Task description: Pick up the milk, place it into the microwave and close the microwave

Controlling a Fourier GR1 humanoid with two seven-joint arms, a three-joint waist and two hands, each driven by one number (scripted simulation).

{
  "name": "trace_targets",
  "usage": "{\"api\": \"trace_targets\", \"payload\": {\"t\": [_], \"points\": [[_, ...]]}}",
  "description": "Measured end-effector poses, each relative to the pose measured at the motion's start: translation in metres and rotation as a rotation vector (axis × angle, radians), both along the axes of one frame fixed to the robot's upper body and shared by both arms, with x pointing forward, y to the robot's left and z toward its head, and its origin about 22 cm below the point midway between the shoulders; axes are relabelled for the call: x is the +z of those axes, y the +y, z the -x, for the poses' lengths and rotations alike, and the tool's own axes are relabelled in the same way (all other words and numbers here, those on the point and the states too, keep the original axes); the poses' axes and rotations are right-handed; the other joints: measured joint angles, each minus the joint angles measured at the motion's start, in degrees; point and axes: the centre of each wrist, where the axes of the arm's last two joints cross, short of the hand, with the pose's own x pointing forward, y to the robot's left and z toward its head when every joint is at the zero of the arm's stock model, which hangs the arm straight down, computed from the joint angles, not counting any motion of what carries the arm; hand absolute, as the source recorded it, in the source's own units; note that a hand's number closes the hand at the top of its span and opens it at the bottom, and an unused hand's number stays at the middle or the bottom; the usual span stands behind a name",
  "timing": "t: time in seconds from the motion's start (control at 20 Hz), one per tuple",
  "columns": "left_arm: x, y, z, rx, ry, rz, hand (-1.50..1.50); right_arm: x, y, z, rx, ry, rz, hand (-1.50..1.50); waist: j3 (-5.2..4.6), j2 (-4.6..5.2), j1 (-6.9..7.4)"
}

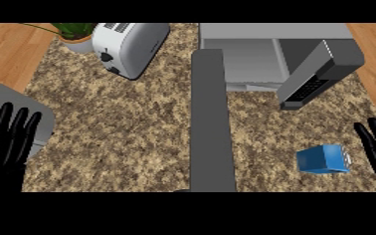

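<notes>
The small blue milk carton (322, 159) is on the brown speckled stone desk (125, 124), in the lower right part of the view, well apart from the grey microwave (249, 55) at the top. The microwave is open: its dark grey door (317, 74) is swung out toward the front, at the left side of the opening. The right robot hand (366, 138) shows only at the right edge, near the carton but not touching it; its fingers are straight, so it is wide and holds nothing. The left robot hand (18, 135) rests at the left edge, fingers up and spread, also wide and holding nothing. The open door runs like a long dark grey bar (211, 129) over the middle of the desk, from the lower edge up to the microwave. A white and silver toaster (131, 47) and a green plant in a white pot (75, 39) stand at the top left
</notes>
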Motion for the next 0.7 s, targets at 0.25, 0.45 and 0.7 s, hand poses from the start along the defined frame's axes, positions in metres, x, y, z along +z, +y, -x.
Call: {"api": "trace_targets", "payload": {"t": [0.25,0.45,0.7], "points": [[-0.005,0.009,0.007,-0.005,0.005,-0.002,-1.5,-0.028,-0.015,-0.005,-0.047,0.043,-0.002,-1.5,0.0,0.01,0.04],[-0.002,0.011,0.017,-0.009,0.005,-0.003,-1.5,-0.053,-0.027,-0.012,-0.087,0.072,0.007,-1.5,0.02,0.02,0.14],[-0.003,0.014,0.013,-0.012,0.002,-0.004,-1.5,-0.079,-0.048,-0.006,-0.128,0.095,0.022,-1.5,0.01,0.03,0.01]]}}
